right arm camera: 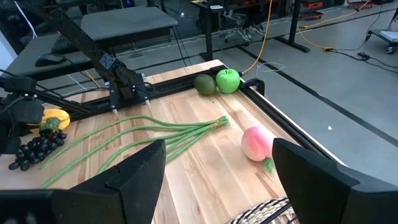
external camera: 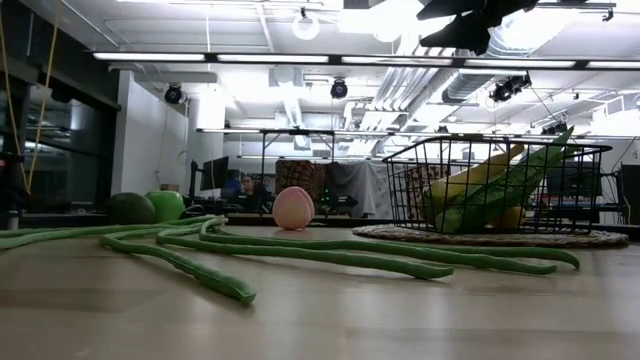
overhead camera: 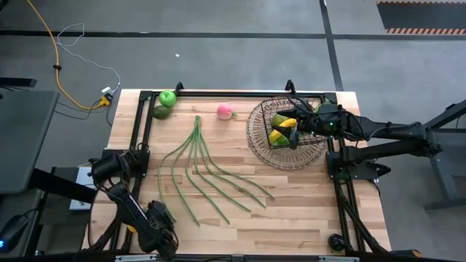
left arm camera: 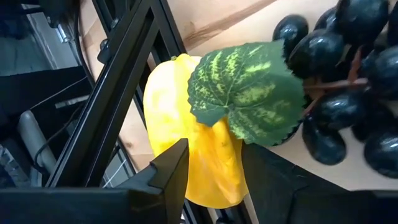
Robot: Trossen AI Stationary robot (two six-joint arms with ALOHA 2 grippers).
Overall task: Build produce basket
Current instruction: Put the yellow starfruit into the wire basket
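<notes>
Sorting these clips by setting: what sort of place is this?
Probably an industrial-style lab or workshop: exposed ceiling ducts, a concrete floor with a trailing yellow cable, and desks with monitors behind the wooden table.

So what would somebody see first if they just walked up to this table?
Probably the long green beans fanned out across the middle of the table. Next, the wire basket at the far right, with the right gripper over the yellow and green produce inside, and the pink peach near the far edge.
</notes>
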